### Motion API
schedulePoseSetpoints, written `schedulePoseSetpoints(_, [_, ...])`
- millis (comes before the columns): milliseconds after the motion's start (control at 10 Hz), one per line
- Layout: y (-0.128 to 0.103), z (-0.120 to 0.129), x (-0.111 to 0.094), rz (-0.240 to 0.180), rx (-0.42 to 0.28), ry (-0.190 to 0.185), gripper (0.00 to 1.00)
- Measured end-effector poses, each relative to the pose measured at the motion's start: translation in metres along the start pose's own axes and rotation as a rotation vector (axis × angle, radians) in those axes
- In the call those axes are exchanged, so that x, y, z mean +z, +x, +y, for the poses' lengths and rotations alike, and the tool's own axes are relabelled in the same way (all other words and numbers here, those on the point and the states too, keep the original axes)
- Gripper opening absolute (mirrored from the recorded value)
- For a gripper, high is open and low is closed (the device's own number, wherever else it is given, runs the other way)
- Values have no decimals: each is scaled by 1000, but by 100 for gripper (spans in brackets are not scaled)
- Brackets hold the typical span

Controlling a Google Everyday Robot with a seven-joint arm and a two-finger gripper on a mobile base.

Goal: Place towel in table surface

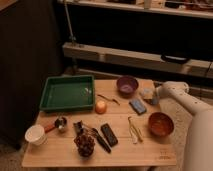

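Pale towel (148, 95) hides the gripper (153, 96), shut at table surface (60, 150) edge.

Table surface (60, 150) layout. Tray (67, 93) at rear left; bowl (127, 85) behind centre. Towel (148, 95) right of that bowl, at the gripper (154, 96), near the right edge. Block (137, 106) lies just before the towel; second bowl (160, 124) further forward.
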Motion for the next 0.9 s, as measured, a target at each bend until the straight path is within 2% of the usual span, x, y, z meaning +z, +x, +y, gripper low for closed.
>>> schedulePoseSetpoints(900, [1,-4,-8,2,4,-4,0])
